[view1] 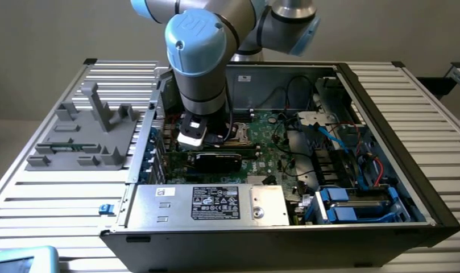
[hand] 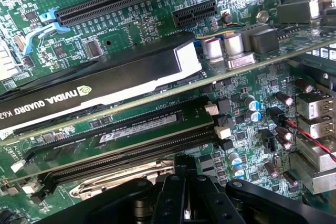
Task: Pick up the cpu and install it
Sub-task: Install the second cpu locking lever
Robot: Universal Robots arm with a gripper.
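My arm reaches down into the open computer case (view1: 381, 114). My gripper (view1: 207, 142) hangs just above the motherboard (view1: 272, 151), by the socket's metal frame (view1: 241, 133). In the wrist view my black fingers (hand: 185, 174) stand together, shut, over the silver socket frame (hand: 121, 177), with nothing visible between them. The cpu is hidden from view. Beside the socket lie the long black memory slots (hand: 121, 137).
A black graphics card (hand: 105, 80) stands on edge across the board, close to the gripper. Cables and blue drive bays (view1: 351, 202) fill the case toward the exterior view's right. The power supply (view1: 214, 202) lines the near wall. A grey fixture block (view1: 82, 136) sits outside the case.
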